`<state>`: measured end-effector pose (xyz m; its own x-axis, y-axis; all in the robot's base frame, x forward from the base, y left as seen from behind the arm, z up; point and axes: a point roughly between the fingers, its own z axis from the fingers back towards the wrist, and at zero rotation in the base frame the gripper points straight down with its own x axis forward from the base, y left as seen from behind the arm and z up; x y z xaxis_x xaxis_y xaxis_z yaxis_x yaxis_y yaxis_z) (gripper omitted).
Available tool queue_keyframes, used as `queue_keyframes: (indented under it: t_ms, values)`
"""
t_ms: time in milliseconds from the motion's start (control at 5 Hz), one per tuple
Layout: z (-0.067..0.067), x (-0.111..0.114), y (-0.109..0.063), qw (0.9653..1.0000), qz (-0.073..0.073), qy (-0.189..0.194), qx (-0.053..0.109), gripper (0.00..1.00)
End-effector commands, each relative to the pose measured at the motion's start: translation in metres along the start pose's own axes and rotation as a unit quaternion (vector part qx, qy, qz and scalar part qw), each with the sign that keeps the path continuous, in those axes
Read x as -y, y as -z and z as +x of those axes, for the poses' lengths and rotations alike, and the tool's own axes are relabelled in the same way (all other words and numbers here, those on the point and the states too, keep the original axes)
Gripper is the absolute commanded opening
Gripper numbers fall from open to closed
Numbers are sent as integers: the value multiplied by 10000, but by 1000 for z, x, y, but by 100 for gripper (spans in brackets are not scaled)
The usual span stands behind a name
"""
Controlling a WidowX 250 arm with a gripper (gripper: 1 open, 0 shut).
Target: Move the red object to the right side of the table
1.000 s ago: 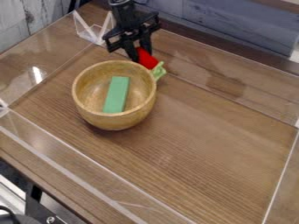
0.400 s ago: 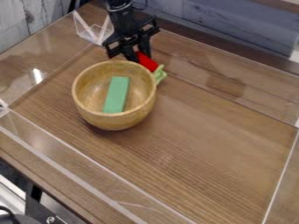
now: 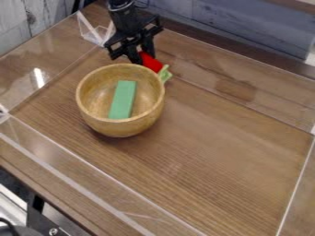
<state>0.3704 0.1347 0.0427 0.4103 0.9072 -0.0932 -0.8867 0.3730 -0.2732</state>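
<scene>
the black gripper points down at the far left of the table, its jaws closed tight on the red object, just beyond the far right rim of the wooden bowl holding a green block.

Black arm, black two-fingered claw
</scene>
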Motion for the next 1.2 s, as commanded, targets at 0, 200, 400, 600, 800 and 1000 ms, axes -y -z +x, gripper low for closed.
queue_keyframes:
  t_ms: [0,200,400,600,800,1000]
  values:
    - [-4,11,-38,9992,-375,130,54,0]
    - [-10,16,-63,9978,-618,252,-36,0]
    - [-40,36,-69,9951,-778,582,-203,0]
    - [-79,50,-60,9907,-815,1032,-351,0]
    - [-113,62,-43,9790,-742,1807,-582,0]
    - [-144,67,-26,9598,-669,2615,-765,0]
